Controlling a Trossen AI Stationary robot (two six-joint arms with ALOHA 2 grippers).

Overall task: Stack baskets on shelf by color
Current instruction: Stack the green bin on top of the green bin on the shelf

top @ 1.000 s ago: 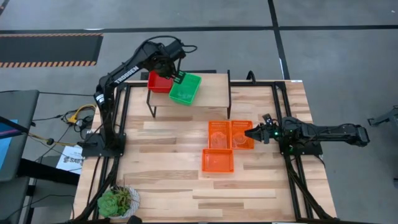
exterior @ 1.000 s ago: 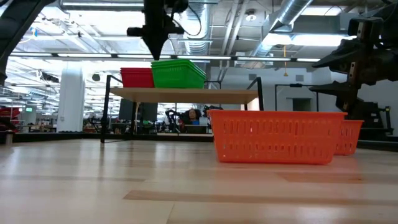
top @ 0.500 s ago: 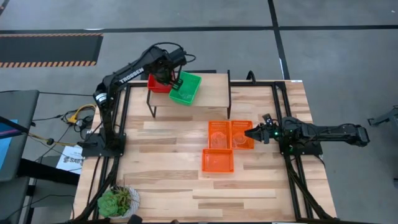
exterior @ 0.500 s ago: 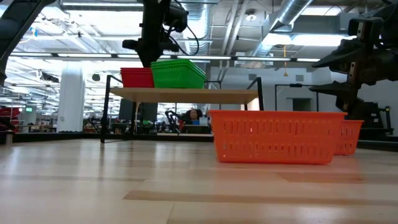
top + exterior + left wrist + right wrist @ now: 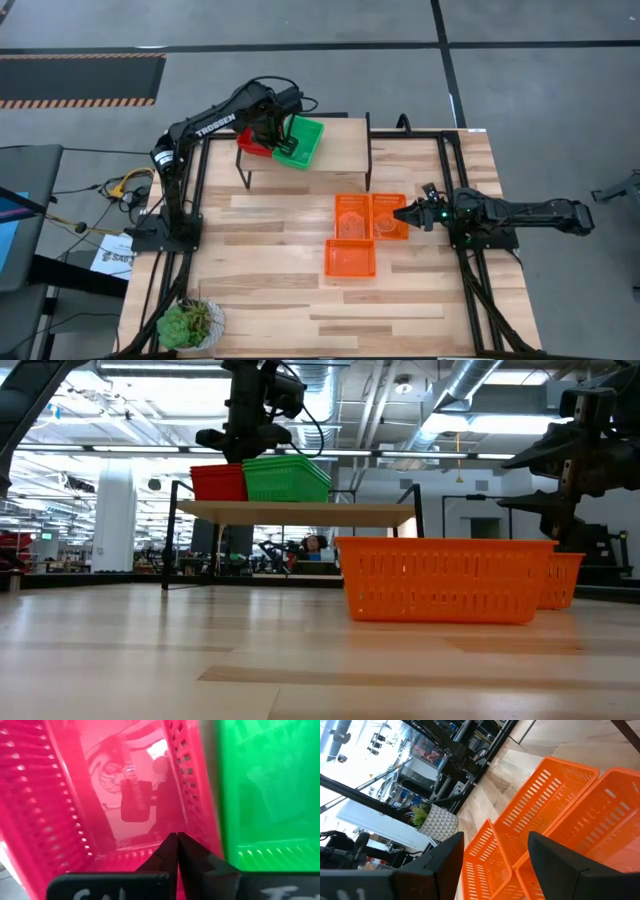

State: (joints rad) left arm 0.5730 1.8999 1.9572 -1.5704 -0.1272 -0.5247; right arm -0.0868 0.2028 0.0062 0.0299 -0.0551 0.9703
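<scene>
On the shelf (image 5: 340, 140) a red basket (image 5: 248, 145) sits at the left end with a green basket (image 5: 302, 142) beside it. Both also show in the low view, the red basket (image 5: 218, 482) and the green basket (image 5: 287, 478). My left gripper (image 5: 176, 839) is shut and points down into the red basket (image 5: 60, 820), close to its wall next to the green basket (image 5: 270, 795). Three orange baskets (image 5: 353, 216) (image 5: 389, 216) (image 5: 350, 259) rest on the table. My right gripper (image 5: 405, 214) is open and empty, just right of them. My left gripper's shut fingertips stand inside the red basket, by the foot of its wall on the green basket's side (image 5: 195, 825). They come from above, pointing down. I cannot tell whether they touch the basket.
A potted plant (image 5: 190, 322) stands at the table's near left corner. The shelf's right half (image 5: 345, 135) is bare. The shelf's black legs (image 5: 369, 165) stand just beyond the orange baskets. A black frame rail (image 5: 445, 170) runs along the table's right side.
My left gripper has gone from above the green basket's left rim toward the table's near edge and down, over the red basket, and has turned about its own axis. The right arm has kept still.
</scene>
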